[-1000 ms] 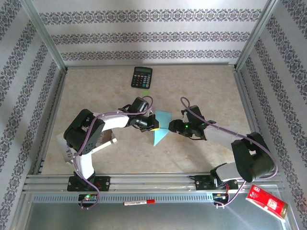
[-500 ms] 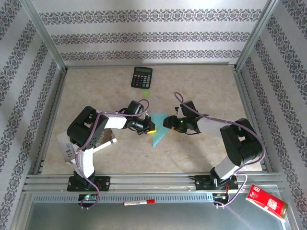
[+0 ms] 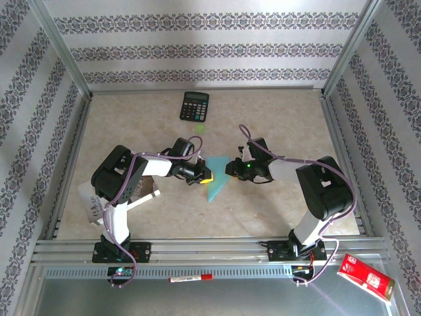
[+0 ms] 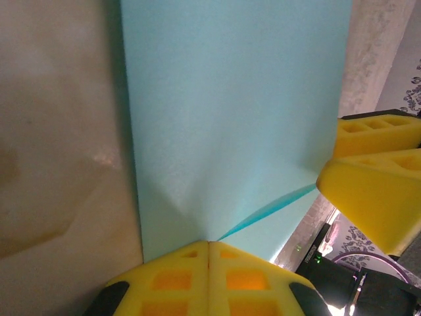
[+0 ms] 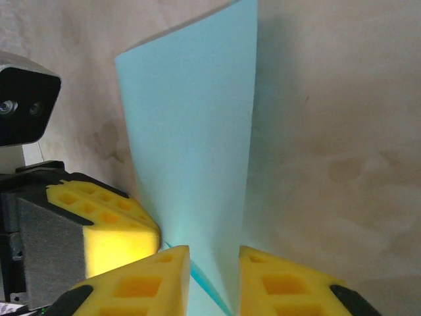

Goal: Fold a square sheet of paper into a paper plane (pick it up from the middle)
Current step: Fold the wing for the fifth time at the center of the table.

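The light-cyan square sheet of paper (image 3: 215,175) is already partly folded. From above it reads as a narrow triangle near the middle of the bench (image 3: 276,125), its tip pointing toward the near edge, well apart from the black calculator (image 3: 195,105) by the far edge.

The left claw (image 4: 209,255) has its yellow pads pressed together on the sheet's folded edge, and the paper fans out from the pinch. The right claw (image 5: 215,280) meets the sheet from the opposite side. Its pads (image 5: 161,276) stand apart with the paper's face showing in the gap between them, so it straddles the sheet rather than squeezing it.

The step in hand looks like a mid-fold crease, with the dart shape not yet made: one claw anchors while the other gets set to press.

The next move probably calls for the right claw to close on the paper near the left claw's pinch, then run along the fold or bring a flap over. The left grip should let go as the right one closes. The sheet is thin, so uneven pulling could skew the crease or slip it free.
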{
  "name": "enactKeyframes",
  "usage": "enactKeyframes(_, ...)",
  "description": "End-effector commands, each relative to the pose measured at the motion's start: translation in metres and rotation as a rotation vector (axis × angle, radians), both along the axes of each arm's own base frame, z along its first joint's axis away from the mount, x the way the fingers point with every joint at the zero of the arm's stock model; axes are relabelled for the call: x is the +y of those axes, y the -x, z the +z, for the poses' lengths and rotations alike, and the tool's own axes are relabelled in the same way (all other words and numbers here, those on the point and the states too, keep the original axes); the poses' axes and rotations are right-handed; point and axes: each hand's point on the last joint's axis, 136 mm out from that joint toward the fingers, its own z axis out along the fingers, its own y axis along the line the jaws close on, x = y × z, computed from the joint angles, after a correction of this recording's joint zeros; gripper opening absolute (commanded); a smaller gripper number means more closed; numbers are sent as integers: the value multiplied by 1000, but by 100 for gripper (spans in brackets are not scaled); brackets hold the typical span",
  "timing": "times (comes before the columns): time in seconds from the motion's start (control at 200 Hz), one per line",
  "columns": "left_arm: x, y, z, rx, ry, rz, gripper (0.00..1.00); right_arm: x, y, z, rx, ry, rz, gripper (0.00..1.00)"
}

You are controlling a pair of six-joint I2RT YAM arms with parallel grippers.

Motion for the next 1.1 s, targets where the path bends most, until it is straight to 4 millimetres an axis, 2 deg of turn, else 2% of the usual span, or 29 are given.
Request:
enactKeyframes(0.0, 10, 0, -12, 11, -29, -2, 1, 4, -4, 4, -15, -38, 9, 20)
enactKeyframes(0.165, 12, -1, -12, 10, -35, -3, 1, 0, 0, 1, -7, -32, 1, 13)
enactKeyframes(0.305, 11, -5, -5, -20, -36, -6, 3, -1, 4, 4, 10, -43, -31, 5)
enactKeyframes(0.355, 11, -7, 3, -44, -28, -1, 6, -1, 8, 7, 28, -48, -58, 4)
enactKeyframes(0.48, 13, -7, 27, -154, -24, 6, 22, -3, 20, 14, 81, -51, -168, 2)
enactKeyframes(0.585, 16, 8, 42, -296, -75, -11, 31, -3, 35, 18, 120, -52, -271, 1)
enactKeyframes(0.754, 12, 43, 56, -562, -235, -118, 38, 1, 50, 21, 153, -56, -349, 0)
enactKeyframes(0.924, 5, 67, 59, -781, -373, -230, 48, 4, 54, 27, 184, -98, -401, 0)
enactKeyframes(1.099, -6, 80, 57, -923, -427, -310, 55, 6, 54, 32, 207, -138, -421, 0)
